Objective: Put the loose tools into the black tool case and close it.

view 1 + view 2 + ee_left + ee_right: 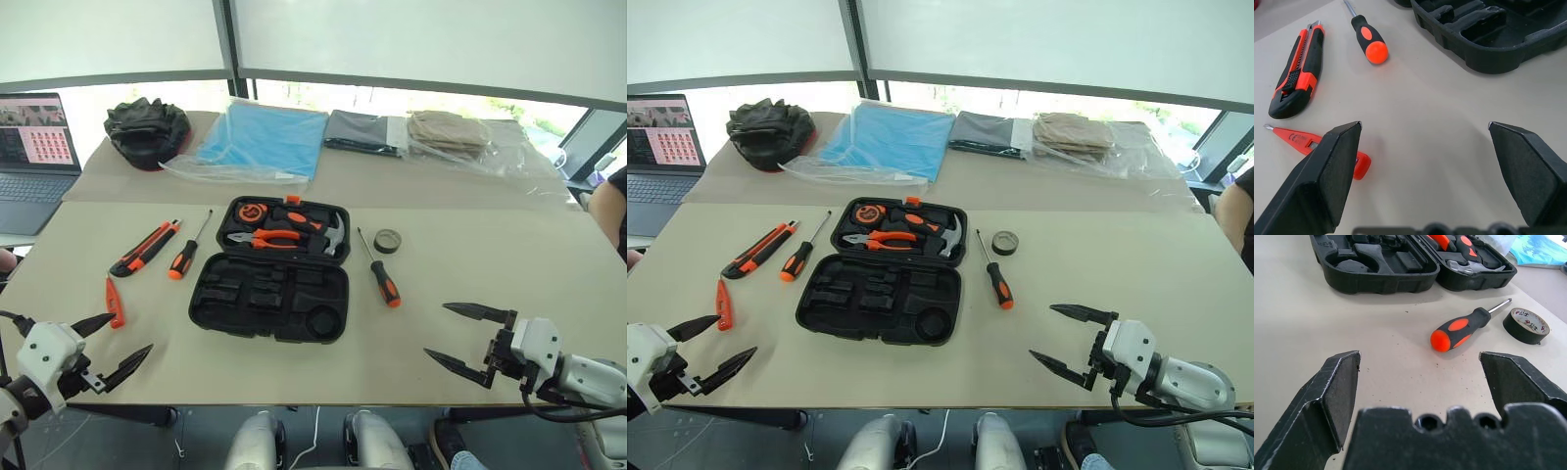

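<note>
Hovering spread wide and empty over the near table edge: left gripper (110, 345), right gripper (462, 336). Lying open mid-table: black tool case (269, 297). Resting left of it: small orange pointed tool (114, 302), utility knife (145, 248), screwdriver (186, 252); right: second screwdriver (380, 273), tape roll (388, 241). Being cropped at frame edge: laptop (34, 157).

Black tool case (269, 304), orange-and-black screwdrivers (384, 282), blue plastic sheet (263, 139).

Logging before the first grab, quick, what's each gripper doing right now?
Left gripper: open, holding nothing.
Right gripper: open, holding nothing.
</note>
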Robot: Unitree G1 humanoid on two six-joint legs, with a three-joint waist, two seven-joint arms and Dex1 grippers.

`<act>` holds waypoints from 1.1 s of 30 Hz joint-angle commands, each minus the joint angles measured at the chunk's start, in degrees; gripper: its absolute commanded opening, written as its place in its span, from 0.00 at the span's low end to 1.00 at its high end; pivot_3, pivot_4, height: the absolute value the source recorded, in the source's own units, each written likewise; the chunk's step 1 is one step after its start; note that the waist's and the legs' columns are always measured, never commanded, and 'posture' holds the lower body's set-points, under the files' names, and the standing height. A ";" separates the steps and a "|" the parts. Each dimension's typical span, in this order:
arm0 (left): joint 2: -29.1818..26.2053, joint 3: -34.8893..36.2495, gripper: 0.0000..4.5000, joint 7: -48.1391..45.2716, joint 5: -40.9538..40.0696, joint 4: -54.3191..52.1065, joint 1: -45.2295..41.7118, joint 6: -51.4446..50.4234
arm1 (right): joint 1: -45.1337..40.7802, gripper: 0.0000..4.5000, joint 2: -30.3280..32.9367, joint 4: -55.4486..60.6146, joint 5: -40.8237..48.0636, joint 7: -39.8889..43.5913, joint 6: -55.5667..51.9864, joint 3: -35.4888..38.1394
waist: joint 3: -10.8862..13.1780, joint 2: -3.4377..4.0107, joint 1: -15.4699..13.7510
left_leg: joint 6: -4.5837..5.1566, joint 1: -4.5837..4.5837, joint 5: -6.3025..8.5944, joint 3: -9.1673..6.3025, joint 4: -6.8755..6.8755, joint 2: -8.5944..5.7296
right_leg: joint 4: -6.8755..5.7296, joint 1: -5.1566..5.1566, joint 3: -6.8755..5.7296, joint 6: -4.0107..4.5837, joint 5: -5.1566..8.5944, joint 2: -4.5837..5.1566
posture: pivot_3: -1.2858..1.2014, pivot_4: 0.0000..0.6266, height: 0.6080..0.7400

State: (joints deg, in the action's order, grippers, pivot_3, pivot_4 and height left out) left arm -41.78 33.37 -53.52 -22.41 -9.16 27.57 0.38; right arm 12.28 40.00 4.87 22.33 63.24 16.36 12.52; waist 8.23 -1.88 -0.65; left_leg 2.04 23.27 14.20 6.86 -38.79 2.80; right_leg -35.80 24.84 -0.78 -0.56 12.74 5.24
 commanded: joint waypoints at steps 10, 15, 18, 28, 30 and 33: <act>10.69 10.26 1.00 12.59 -6.48 -2.49 3.76 -7.79 | -7.94 1.00 -8.98 12.75 14.88 -4.26 -10.76 -3.45 | -0.01 -0.09 0.74 | -0.01 -0.03 0.04 -0.01 -0.01 0.03 | -0.07 -0.03 0.03 -0.06 -0.03 -0.03 | 0.52 0.24 1.00; 13.85 14.66 1.00 20.16 -12.38 -4.96 7.59 -20.41 | -11.04 1.00 -13.22 12.90 12.89 -3.88 -5.92 -4.97 | -0.03 -0.36 0.53 | 0.00 -0.07 0.09 -0.07 -0.03 0.05 | -0.08 -0.05 -0.05 -0.02 0.03 -0.02 | 0.52 0.24 1.00; 11.04 14.55 1.00 21.23 -18.98 -9.71 7.55 -30.22 | -12.04 1.00 -14.64 11.65 12.12 -3.90 -4.93 -5.22 | -0.01 -0.35 -0.13 | -0.21 -0.10 0.21 -0.09 -0.08 0.02 | -0.08 0.11 -0.09 -0.06 0.08 0.04 | 0.52 0.24 1.00; -11.17 1.31 1.00 36.98 -25.44 -12.68 -22.49 -58.63 | -13.51 1.00 -15.13 9.14 10.63 -4.56 -5.35 -6.36 | 0.10 -0.25 -0.05 | -0.67 -0.40 0.14 -0.14 -0.14 -0.02 | -0.21 -0.48 -0.14 0.06 -0.11 -0.05 | 0.52 0.24 1.00; -11.44 -4.08 1.00 38.97 -24.02 -9.62 -29.66 -61.90 | -13.38 1.00 -15.53 8.94 10.10 -4.96 -5.01 -6.69 | 0.15 -0.18 0.27 | -0.49 -0.42 0.02 -0.14 -0.09 -0.06 | -0.24 -0.48 -0.12 -0.05 -0.16 -0.06 | 0.52 0.24 1.00; -10.38 -11.71 1.00 40.16 -19.97 -4.28 -38.04 -63.45 | -13.30 1.00 -16.10 8.90 9.43 -5.35 -4.55 -7.16 | 0.15 -0.18 0.71 | -0.36 -0.48 -0.11 -0.14 -0.01 0.00 | -0.27 -0.47 -0.08 -0.19 -0.23 -0.27 | 0.52 0.24 1.00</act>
State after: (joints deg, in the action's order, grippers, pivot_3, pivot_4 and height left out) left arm -52.25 24.32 -14.37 -45.10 -15.72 -7.97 -62.57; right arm -0.69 24.07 12.63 32.13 58.43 10.27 5.15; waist 8.38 -2.06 0.06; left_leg 1.63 22.77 14.10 6.70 -38.78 2.81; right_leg -36.09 24.36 -0.87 -0.71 12.54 4.90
